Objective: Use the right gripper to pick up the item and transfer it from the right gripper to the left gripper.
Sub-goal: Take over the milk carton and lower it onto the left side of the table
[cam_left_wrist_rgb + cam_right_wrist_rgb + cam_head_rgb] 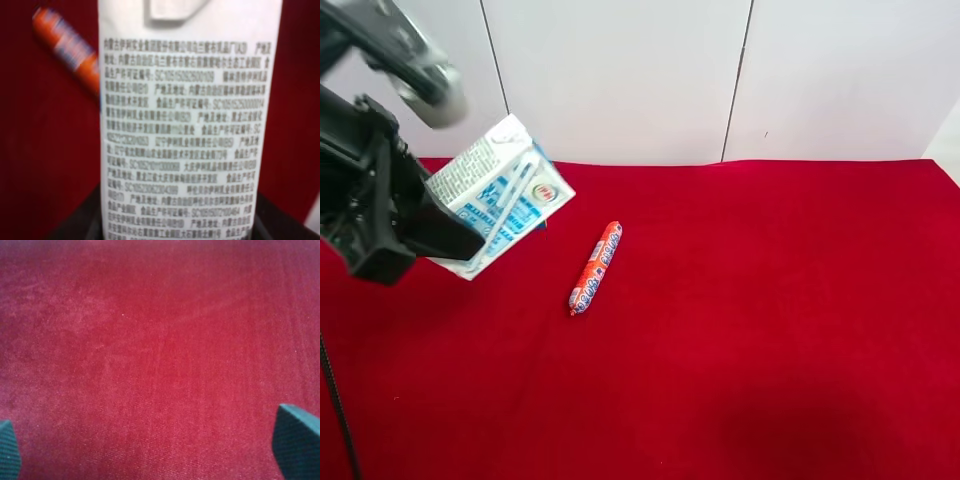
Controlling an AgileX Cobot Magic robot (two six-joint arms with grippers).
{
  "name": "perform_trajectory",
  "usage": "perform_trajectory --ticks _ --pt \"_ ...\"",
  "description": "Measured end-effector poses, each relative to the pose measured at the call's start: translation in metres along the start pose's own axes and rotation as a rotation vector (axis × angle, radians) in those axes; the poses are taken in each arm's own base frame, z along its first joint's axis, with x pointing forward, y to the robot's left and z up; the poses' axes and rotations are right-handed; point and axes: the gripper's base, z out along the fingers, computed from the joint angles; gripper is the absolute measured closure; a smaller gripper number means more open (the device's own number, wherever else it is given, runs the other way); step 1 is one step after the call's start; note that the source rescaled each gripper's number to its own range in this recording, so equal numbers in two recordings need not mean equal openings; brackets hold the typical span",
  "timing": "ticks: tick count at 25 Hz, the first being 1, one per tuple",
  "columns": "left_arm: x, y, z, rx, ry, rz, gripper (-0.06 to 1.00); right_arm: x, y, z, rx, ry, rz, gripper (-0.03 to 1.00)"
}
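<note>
Left gripper [425,225]: black wedge-fingered claw at far left of ext. high view, with a light grey rounded module [420,70] above it and a thin black cable [335,400] below. You see it clamped on the item; the left wrist view confirms which arm this is.
Item [505,195]: small white brick-shaped drink carton with blue print and a straw along one face. Tilted, and held at its lower end between the left claw's fingers. Appears clear of the cloth.
Item, left wrist view: its white panel of small black print [182,125] fills mid-frame. Black fingers [82,225] flank its base.
Sausage [595,268]: long orange wrapped stick with blue print, lying flat on the cloth just right of the carton, not touching. Blurred in left wrist view [67,47].
Surface: red velvety cloth [770,330], white wall panels [620,70] behind.
Right gripper [152,450]: shown in right wrist view only. Dark fingertips [297,440] spread wide apart, with red cloth [150,340] between them. You can log it as holding nothing.
</note>
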Motion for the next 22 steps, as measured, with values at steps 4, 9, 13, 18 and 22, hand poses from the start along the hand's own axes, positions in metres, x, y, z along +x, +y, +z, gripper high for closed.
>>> perform_trajectory --ticks 4,9,13,18,22 --pt "0.005 0.014 0.015 -0.066 0.102 -0.063 0.94 0.000 0.000 0.000 0.000 0.000 0.000 -0.03" --pt "0.018 0.051 0.024 -0.143 0.161 -0.222 0.94 0.000 0.000 0.000 0.000 0.000 0.005 -0.03" --pt "0.036 0.087 0.028 -0.211 0.214 -0.368 0.94 0.000 0.000 0.000 0.000 0.000 0.005 -0.03" --pt "0.058 0.122 0.039 -0.266 0.263 -0.511 0.94 0.000 0.000 0.000 0.000 0.000 0.005 -0.03" --pt "0.069 0.141 0.054 -0.283 0.263 -0.613 0.94 0.000 0.000 0.000 0.000 0.000 0.005 -0.03"
